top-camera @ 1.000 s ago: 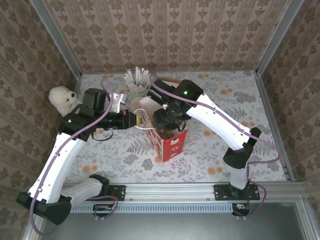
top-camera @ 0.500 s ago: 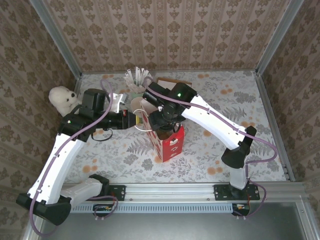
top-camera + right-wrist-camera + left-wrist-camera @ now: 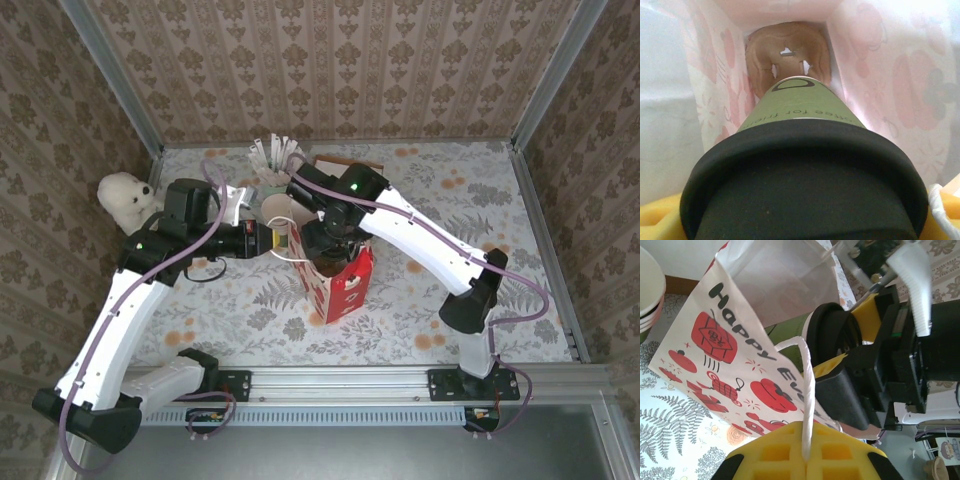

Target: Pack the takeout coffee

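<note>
The takeout coffee [image 3: 795, 150], a green paper cup with a black lid [image 3: 830, 332], hangs base-down inside the mouth of a red-and-white paper bag [image 3: 342, 285]. My right gripper [image 3: 800, 222] grips it just below the lid, one yellow pad on either side. My left gripper [image 3: 806, 426] is shut on the bag's white twisted handle [image 3: 809, 380] and holds that side of the bag [image 3: 730, 345] up and open. From above, the left gripper [image 3: 272, 240] sits at the bag's left edge and the right gripper [image 3: 330, 245] is over its opening.
A brown cardboard piece [image 3: 787, 55] lies at the bag's bottom. Behind the bag are a stack of lidless cups [image 3: 280, 208], a pot of white sticks [image 3: 276, 162] and a brown box [image 3: 345, 160]. A white plush toy [image 3: 125, 197] sits at the far left.
My right arm has shifted left and down, carrying the cup further into the bag's mouth. The left gripper has kept its hold on the handle.
</note>
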